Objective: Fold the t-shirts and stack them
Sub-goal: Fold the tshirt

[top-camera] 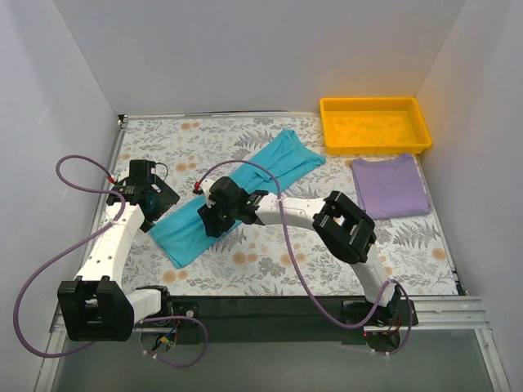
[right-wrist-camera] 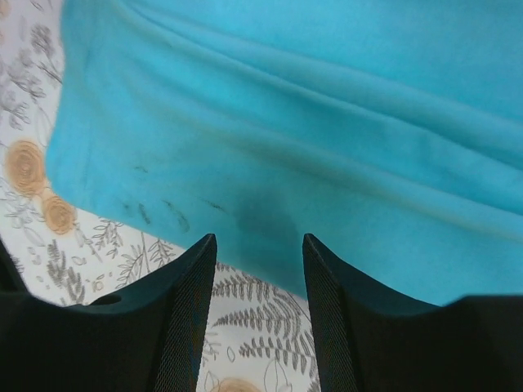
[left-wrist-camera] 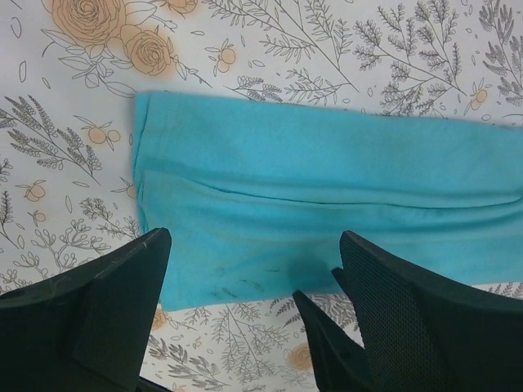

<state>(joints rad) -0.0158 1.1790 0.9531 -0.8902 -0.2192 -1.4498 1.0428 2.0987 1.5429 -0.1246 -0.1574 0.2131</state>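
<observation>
The teal t-shirt [top-camera: 237, 193] lies folded into a long strip, running diagonally across the middle of the table. It crosses the middle of the left wrist view [left-wrist-camera: 327, 196] and fills most of the right wrist view [right-wrist-camera: 310, 122]. The lavender t-shirt [top-camera: 391, 186] lies folded flat at the right. My left gripper [top-camera: 157, 200] is open and empty, just off the strip's near-left edge [left-wrist-camera: 255, 282]. My right gripper [top-camera: 214, 219] is open and empty above the strip's near long edge [right-wrist-camera: 259, 249].
A yellow plastic tray [top-camera: 374, 124] stands at the back right, just behind the lavender shirt. The table has a floral cloth [top-camera: 270, 261] and white walls on three sides. The arm bases sit at the near edge.
</observation>
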